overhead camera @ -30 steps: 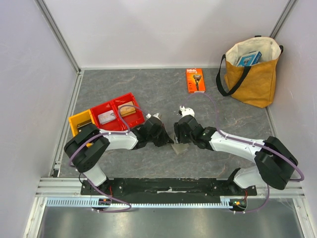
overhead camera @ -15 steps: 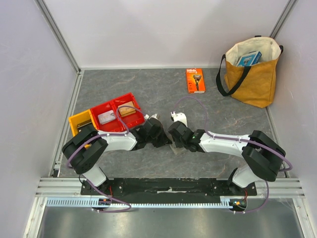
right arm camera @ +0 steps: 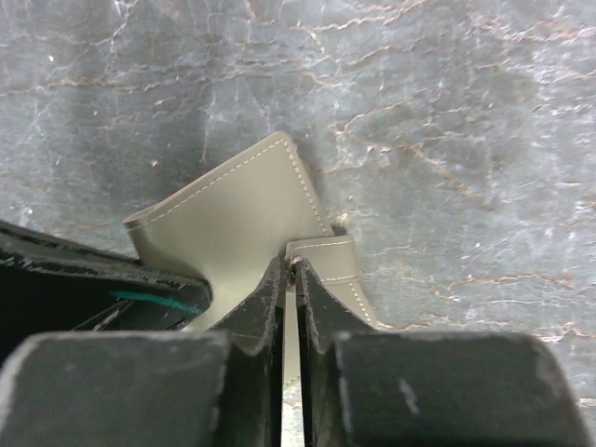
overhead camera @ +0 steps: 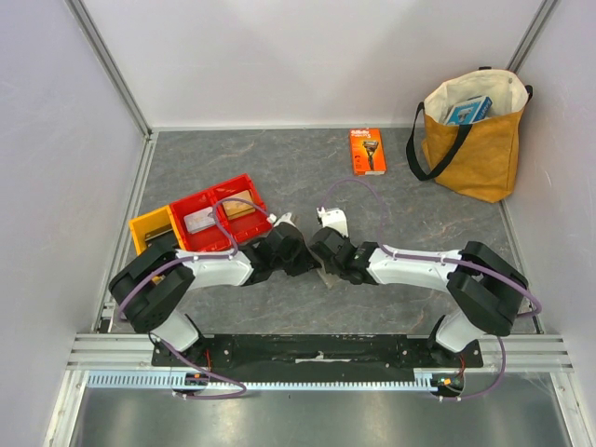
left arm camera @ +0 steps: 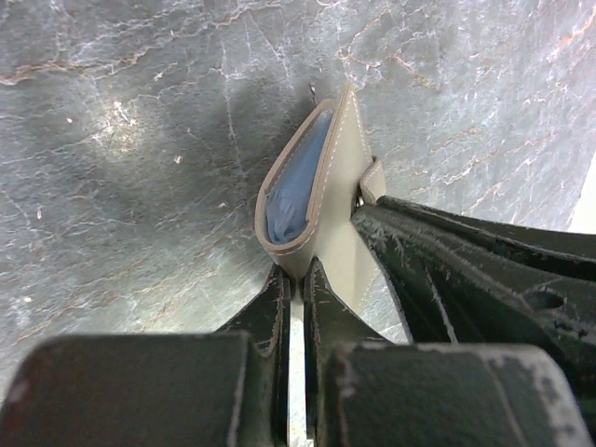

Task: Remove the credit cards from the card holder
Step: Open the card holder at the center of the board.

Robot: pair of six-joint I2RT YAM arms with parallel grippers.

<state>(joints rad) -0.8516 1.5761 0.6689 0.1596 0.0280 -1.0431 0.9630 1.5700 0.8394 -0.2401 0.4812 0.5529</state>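
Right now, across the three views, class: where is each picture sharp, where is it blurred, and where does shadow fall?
Left wrist: card holder sharp, left gripper blurred up close, dark shadow on the table beside the holder. Right wrist: holder and table veining crisp, right gripper blurred. Top external: even, soft light, no harsh glare.

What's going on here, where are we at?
Both arms meet mid-table at the grey card holder. The left gripper is shut on its lower edge; the holder gapes slightly, with the blue lining showing. The right gripper is pinched on the closing tab. No card is visible outside it yet.
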